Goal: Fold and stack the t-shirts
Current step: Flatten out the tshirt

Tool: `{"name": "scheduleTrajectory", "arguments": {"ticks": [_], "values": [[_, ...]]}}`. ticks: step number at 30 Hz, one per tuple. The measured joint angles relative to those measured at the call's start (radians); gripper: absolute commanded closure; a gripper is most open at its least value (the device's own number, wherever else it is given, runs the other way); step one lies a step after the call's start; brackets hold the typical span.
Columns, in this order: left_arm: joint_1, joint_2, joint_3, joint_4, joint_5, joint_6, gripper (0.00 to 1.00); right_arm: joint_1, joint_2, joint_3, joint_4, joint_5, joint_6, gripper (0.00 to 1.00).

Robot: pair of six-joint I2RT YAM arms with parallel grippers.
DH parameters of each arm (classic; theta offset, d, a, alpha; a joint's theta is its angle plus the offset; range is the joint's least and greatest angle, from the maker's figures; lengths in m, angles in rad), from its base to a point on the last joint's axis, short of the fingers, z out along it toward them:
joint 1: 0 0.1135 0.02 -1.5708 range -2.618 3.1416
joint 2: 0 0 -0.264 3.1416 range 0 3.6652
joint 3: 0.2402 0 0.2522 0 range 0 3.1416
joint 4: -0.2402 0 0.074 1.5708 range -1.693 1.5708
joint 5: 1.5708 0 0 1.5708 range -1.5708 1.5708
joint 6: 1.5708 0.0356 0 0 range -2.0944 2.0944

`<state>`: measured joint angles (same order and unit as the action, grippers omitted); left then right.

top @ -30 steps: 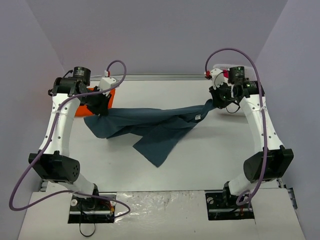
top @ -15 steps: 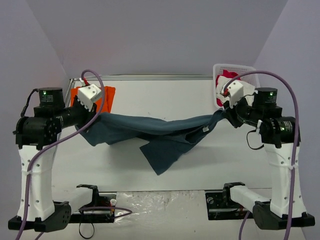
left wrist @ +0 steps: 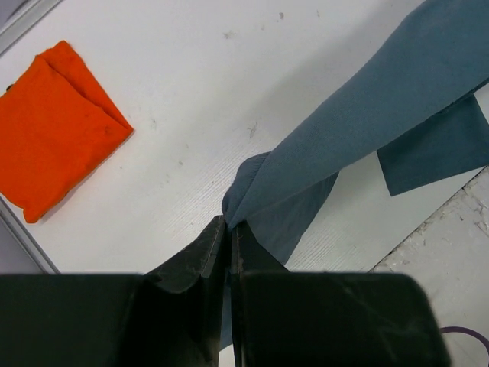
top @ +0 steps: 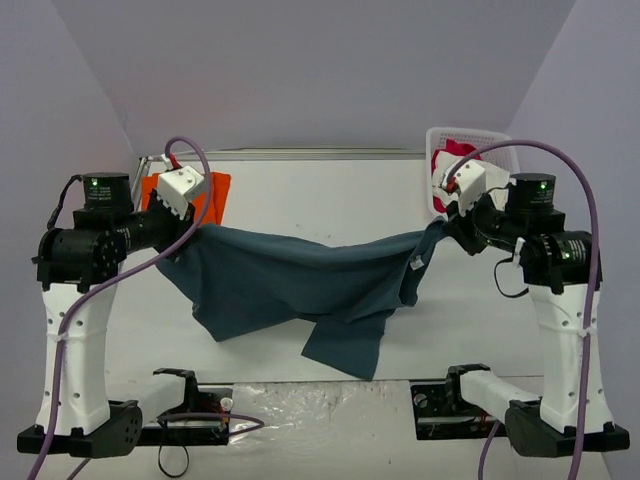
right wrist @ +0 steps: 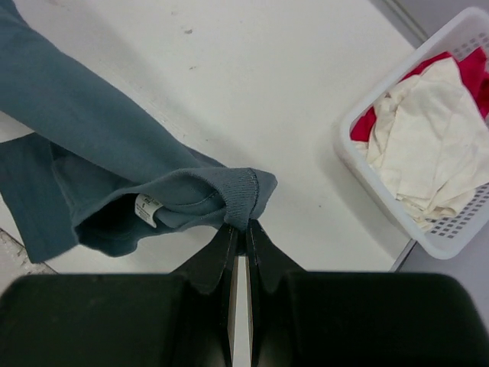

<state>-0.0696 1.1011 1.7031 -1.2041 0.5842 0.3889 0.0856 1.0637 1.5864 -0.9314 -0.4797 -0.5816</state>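
Dark slate-blue cloth t-shirt (top: pixel 300 285) is held stretched above the white table (top: pixel 320 195), sagging mid-span. Left gripper (left wrist: pixel 228 227) is clamped on one edge, right gripper (right wrist: pixel 241 229) on the ribbed collar. Folded bright orange t-shirt (left wrist: pixel 53 130) is laid far-left, white plastic basket (top: pixel 470 132) far-right.

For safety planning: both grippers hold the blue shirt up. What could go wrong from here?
1. The right gripper pinches only the collar edge, the left gripper only a thin fold; the shirt may slip out.
2. The shirt hangs bunched and uneven, its lowest flap near the table's front edge, so it may land creased or drape over that edge.
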Motion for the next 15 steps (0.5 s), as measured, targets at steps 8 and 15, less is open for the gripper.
{"name": "scheduleTrajectory", "arguments": {"ticks": [8, 15], "values": [[0.000, 0.063, -0.099, 0.073, -0.025, -0.032, 0.98, 0.000, 0.188, -0.032, 0.062, 0.005, 0.025, 1.00], [0.000, 0.298, -0.086, 0.180, -0.063, -0.097, 0.98, 0.000, 0.611, 0.216, 0.104, 0.027, 0.097, 1.00]]}}
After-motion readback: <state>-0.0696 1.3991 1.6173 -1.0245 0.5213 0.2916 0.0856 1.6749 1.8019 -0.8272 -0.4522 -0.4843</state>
